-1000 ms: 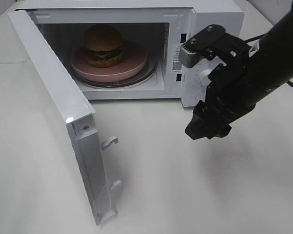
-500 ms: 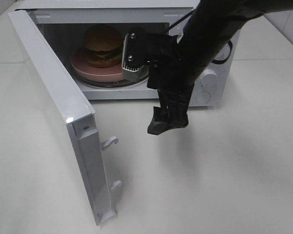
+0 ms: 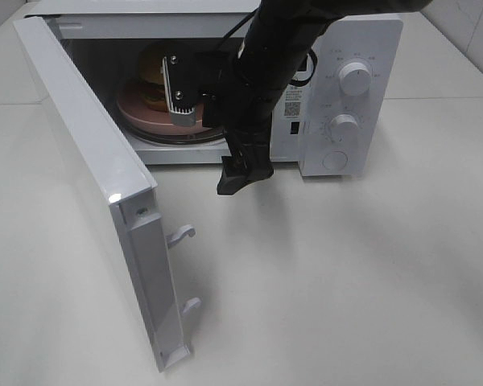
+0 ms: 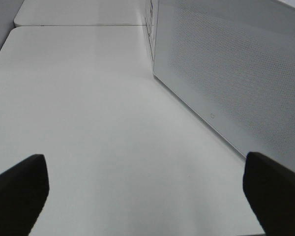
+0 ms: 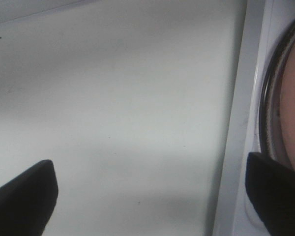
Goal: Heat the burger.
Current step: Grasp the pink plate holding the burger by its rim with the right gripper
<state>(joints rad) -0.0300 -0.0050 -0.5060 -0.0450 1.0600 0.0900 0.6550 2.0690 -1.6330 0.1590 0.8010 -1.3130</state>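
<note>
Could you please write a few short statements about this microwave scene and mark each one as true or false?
1. The microwave door stands open. True.
2. The burger sits on a pink plate inside the microwave. True.
3. The right tool grips the pink plate. False: it hangs open and empty over the table, just in front of the oven opening.
4. The left tool is shut. False: it is open, with nothing between its tips.
</note>
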